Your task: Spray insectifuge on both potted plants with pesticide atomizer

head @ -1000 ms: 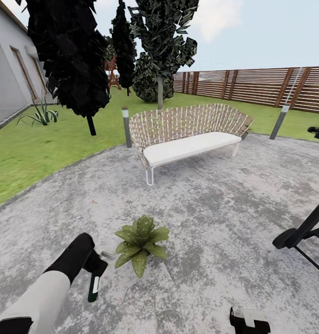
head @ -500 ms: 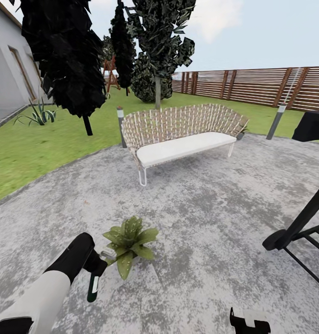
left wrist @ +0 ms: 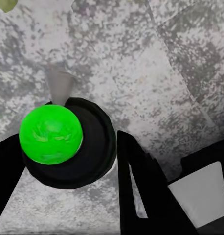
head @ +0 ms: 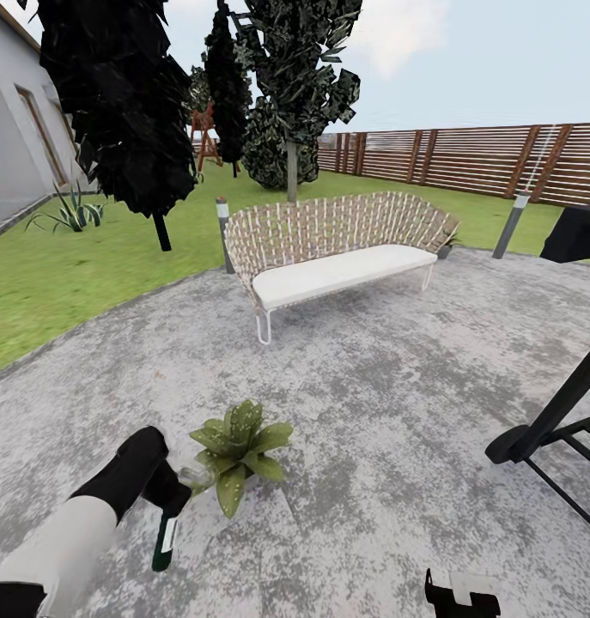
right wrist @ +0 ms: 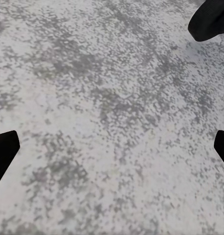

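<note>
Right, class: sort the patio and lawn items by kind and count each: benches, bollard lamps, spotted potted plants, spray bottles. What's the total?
Benches: 1
Bollard lamps: 2
Spotted potted plants: 1
Spray bottles: 1, held in the left gripper
Total: 5

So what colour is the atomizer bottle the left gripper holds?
Dark green with a white label, clearest in the head view: the pesticide atomizer in the left gripper.
</note>
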Tool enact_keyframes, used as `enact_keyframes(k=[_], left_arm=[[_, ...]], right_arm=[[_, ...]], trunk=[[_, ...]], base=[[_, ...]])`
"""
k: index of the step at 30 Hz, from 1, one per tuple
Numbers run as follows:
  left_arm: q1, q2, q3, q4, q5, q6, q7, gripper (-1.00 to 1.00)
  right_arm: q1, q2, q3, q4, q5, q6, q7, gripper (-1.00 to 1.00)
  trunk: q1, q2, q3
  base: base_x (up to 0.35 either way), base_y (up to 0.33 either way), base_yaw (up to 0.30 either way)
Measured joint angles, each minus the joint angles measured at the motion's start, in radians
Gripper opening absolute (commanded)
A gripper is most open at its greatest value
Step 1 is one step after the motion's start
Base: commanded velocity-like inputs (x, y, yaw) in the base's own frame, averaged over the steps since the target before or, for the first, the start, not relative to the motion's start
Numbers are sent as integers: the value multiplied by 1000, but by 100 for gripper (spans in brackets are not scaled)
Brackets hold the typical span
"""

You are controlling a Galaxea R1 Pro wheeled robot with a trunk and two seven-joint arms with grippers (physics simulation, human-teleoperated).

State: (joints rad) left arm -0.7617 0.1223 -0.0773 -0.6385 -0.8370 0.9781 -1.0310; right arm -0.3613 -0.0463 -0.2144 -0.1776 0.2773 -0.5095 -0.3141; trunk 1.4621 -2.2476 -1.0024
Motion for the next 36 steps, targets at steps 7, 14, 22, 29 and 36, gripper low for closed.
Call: enact_keyframes(k=[7, 14, 22, 29, 36], left_arm=[[-25, 18, -2, -6, 5, 7, -17, -100], [-22, 14, -4, 1, 5, 4, -17, -100], [-20, 11, 1, 5, 6, 2, -17, -100], [29, 23, -4, 7, 4, -6, -17, -100], [34, 15, -3, -6, 6, -5, -20, -100]], right_arm=[[0, 0, 0, 0, -1, 0, 0, 100], [0, 0, 0, 0, -1, 0, -2, 100], [0, 0, 0, -1, -1, 0, -2, 100], [0, 1, 0, -1, -1, 0, -1, 100], [0, 3, 0, -1, -2, 0, -2, 100]], trunk=[[0, 0, 0], [-1, 0, 0], [0, 0, 0], [0, 0, 0], [0, 0, 0]], base=[[0, 0, 0], [161, -12, 0], [251, -62, 0], [8, -1, 0], [0, 0, 0]])
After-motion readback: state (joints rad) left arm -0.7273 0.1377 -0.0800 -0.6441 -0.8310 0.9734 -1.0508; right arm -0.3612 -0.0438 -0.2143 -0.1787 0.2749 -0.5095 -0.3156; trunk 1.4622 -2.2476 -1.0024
